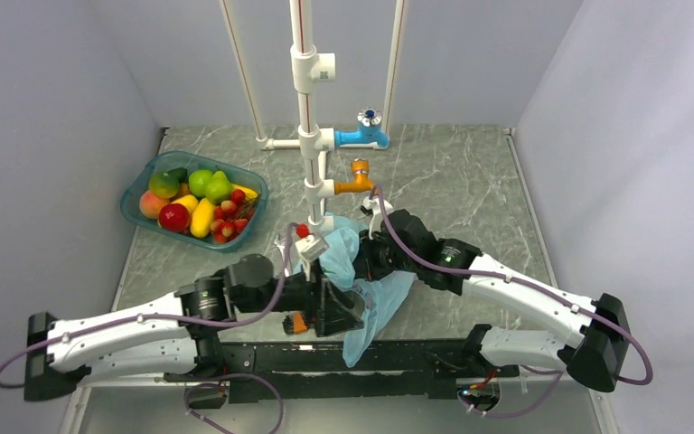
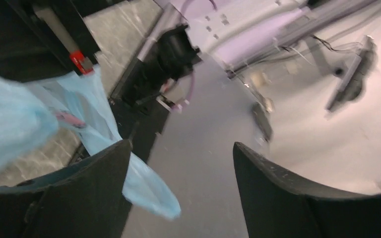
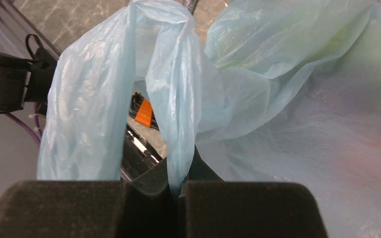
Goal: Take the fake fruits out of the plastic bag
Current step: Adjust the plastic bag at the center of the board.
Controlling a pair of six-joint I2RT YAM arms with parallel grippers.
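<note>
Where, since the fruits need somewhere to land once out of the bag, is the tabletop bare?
Bare: the table right of the pipe stand, and the strip between the basket and the left arm. Crowded: front centre, where the left gripper and right gripper meet at the plastic bag.

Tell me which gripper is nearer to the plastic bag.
Right. The right gripper is shut on a fold of the bag; the left gripper is open, with the bag hanging beside one finger.
</note>
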